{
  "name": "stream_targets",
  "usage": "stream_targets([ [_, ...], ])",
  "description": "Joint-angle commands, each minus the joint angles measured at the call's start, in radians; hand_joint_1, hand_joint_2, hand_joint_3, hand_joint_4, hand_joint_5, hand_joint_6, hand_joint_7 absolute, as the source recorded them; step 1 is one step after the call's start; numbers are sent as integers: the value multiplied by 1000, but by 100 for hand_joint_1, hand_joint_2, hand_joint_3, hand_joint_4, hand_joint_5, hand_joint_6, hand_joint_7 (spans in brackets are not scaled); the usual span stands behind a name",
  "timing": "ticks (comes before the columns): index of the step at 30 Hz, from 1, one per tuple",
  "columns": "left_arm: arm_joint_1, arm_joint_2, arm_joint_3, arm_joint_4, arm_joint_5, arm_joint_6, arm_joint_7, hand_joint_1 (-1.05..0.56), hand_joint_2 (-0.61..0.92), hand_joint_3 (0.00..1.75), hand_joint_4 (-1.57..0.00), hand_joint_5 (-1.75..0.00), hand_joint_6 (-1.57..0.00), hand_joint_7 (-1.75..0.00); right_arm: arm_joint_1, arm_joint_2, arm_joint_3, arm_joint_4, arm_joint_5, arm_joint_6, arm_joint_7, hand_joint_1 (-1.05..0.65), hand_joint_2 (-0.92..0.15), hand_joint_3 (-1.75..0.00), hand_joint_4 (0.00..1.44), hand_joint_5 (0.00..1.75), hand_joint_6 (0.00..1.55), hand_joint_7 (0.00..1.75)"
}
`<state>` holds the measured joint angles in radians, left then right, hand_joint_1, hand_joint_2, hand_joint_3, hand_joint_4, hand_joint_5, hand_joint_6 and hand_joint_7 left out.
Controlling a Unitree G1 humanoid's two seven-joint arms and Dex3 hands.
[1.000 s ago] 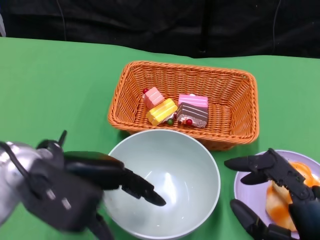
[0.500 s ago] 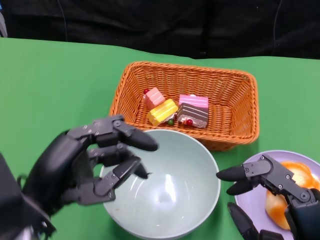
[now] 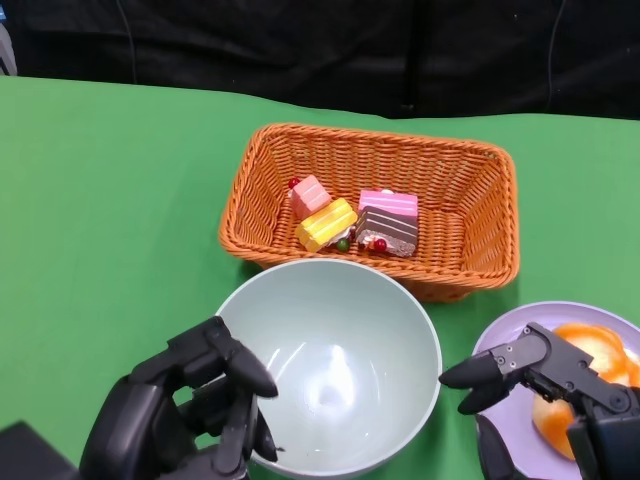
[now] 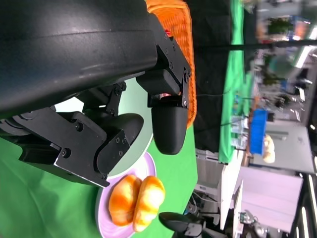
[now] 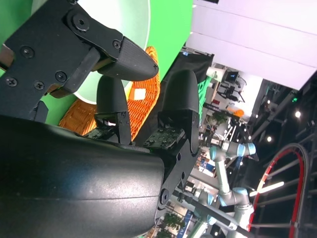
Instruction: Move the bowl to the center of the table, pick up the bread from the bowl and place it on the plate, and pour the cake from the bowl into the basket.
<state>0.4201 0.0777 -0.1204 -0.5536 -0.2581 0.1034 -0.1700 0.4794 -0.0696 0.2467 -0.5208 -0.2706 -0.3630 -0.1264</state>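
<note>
The pale green bowl (image 3: 335, 365) stands empty at the near middle of the table. Behind it the orange wicker basket (image 3: 455, 195) holds a small pink cake (image 3: 308, 193), a yellow cake (image 3: 325, 223) and a pink-and-brown cake (image 3: 386, 222). On the purple plate (image 3: 498, 350) at the near right lies the orange bread (image 3: 592, 338). My left hand (image 3: 190, 420) hovers beside the bowl's left rim, fingers loosely curled and holding nothing. My right hand (image 3: 545, 385) hovers over the plate with fingers apart, partly hiding the bread. The left wrist view shows bread (image 4: 136, 201) on the plate (image 4: 105, 220).
Green cloth covers the table, with open cloth to the left of the basket and bowl. A black backdrop runs along the far edge. The basket's front wall stands just behind the bowl's far rim.
My left hand has risen from above the bowl and pulled back toward the near left. My right hand has shifted slightly over the plate. Bowl, basket and cakes stay put.
</note>
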Motion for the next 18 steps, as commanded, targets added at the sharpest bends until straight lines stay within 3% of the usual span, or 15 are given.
stream_targets([
  [1, 1, 21, 15, 83, 27, -138, -58, 3, 46, 141, -92, -175, -78, -167, 18, -7, 4, 4, -12, -67, 3, -1, -27, -156, 83, 157, 82, 125],
  [6, 2, 23, 27, 140, 27, -230, -101, 2, 42, 146, -97, -175, -81, -167, 27, -10, 0, 11, -12, -75, 5, 2, -22, -167, 94, 170, 90, 135],
  [18, -9, 23, 37, 191, -2, -281, -149, 2, 38, 153, -96, -175, -86, -162, 27, -10, -18, 34, -18, -102, -2, 2, -19, -173, 91, 174, 85, 144],
])
